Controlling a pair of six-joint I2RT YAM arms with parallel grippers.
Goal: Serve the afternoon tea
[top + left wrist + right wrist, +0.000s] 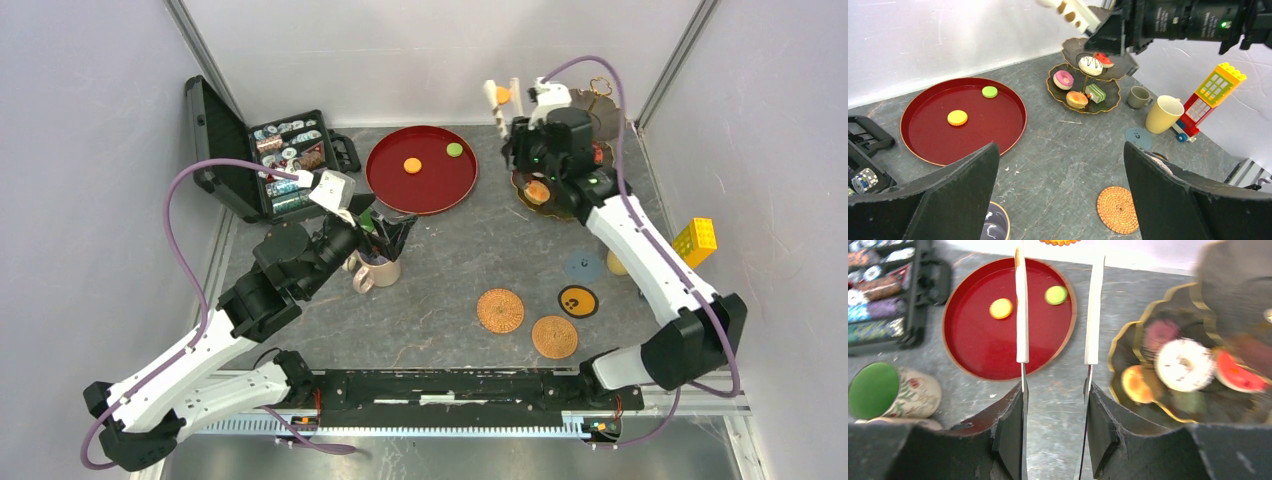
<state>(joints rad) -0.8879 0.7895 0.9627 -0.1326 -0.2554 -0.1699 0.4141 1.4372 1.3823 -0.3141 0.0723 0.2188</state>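
Observation:
My right gripper is shut on white tongs. Their tips pinch a small orange cake in the air left of the dark three-tier stand. The stand's tiers hold a white doughnut, a pink doughnut, a red slice, an orange cake and a green cake. On the red tray lie an orange cake and a green cake. My left gripper hangs open and empty above the beige mug. The green-lined mug, yellow mug and small grey mug stand on the table.
The round red tray sits at the back centre. An open black case of small items is at the back left. Two woven coasters, a black coaster and a blue one lie front right. A brick toy stands at the right edge.

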